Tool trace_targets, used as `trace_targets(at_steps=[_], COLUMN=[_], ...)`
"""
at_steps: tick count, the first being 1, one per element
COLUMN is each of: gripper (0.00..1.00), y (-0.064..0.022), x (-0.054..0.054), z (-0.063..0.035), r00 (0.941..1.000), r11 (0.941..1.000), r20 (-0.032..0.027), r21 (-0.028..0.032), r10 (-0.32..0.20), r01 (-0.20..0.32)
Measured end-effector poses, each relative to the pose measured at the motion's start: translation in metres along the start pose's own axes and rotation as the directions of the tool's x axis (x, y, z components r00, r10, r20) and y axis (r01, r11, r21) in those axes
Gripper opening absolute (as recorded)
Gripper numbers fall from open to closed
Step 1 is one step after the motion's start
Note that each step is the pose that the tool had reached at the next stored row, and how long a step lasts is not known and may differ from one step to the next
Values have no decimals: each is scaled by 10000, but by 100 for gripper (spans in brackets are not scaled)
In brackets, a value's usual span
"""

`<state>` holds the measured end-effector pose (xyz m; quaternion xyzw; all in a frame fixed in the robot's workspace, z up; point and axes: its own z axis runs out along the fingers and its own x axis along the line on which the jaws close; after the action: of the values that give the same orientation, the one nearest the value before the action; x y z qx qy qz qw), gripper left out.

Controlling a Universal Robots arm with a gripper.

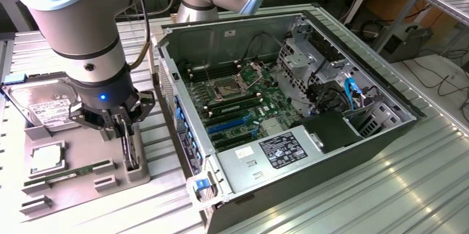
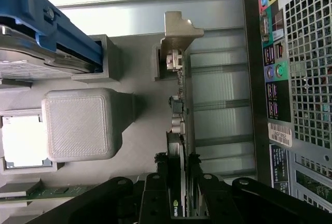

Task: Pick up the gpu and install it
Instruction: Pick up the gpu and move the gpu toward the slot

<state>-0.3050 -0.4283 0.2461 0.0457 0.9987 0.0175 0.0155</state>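
The gpu (image 1: 131, 147) stands on edge in a slot of the grey holder tray (image 1: 81, 190), beside the open computer case (image 1: 293, 107). It is a thin black card (image 2: 182, 105) with a pale metal bracket (image 2: 176, 32) at its far end. My gripper (image 1: 126, 129) comes straight down over the card's top edge. In the wrist view the gripper (image 2: 179, 195) has one black finger (image 2: 155, 187) pressed against each face of the card. The card still sits in its slot.
On the tray are also a silver hard drive (image 1: 44, 102), a processor (image 1: 45, 157) and a green memory stick (image 1: 70, 174). The case lies open with its motherboard (image 1: 242, 99) and blue slots (image 1: 227, 127) showing. Its rear ports (image 2: 272, 73) are close to the card.
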Motion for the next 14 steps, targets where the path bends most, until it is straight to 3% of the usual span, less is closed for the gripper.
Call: trace_targets(at_steps=[8, 14], gripper=[26, 26], y=[0, 0], x=[0, 0], z=[1, -1], r00=[9989, 9987], r11=[9989, 9987], r20=[-16, -17], r21=[-15, -17], r10=[-464, -503], r01=[463, 503])
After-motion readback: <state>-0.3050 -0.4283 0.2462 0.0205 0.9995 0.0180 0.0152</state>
